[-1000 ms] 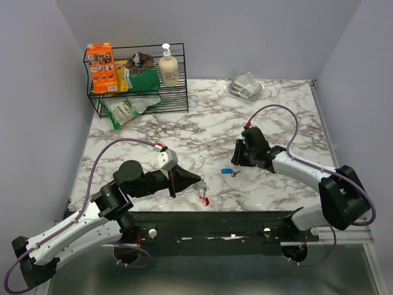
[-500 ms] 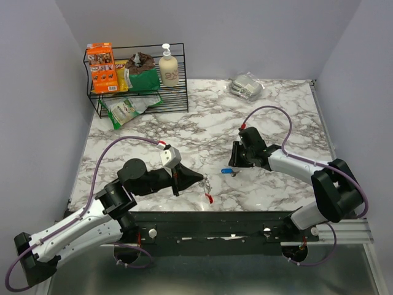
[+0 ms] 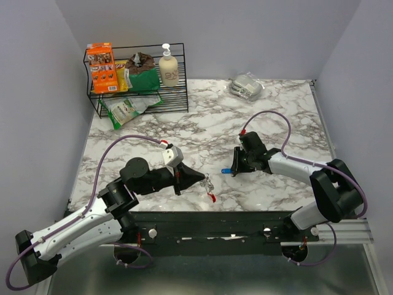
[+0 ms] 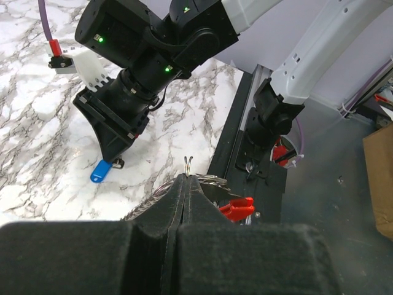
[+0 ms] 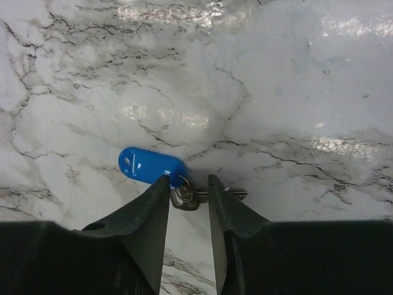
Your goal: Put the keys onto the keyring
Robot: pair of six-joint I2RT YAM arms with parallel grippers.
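R: right gripper part-spread, straddling keys | axis: keys lie finger-to-finger across the gap (blue head on keyring side) | L: left gripper pinched on keyring, well apart

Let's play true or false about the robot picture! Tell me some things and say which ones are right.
1. The keys lie on the table. True.
2. The left fingers are wide open. False: they are shut on the keyring.
3. The keys' tag is green. False: it is blue.
4. The right fingers stand on either side of the keys. True.
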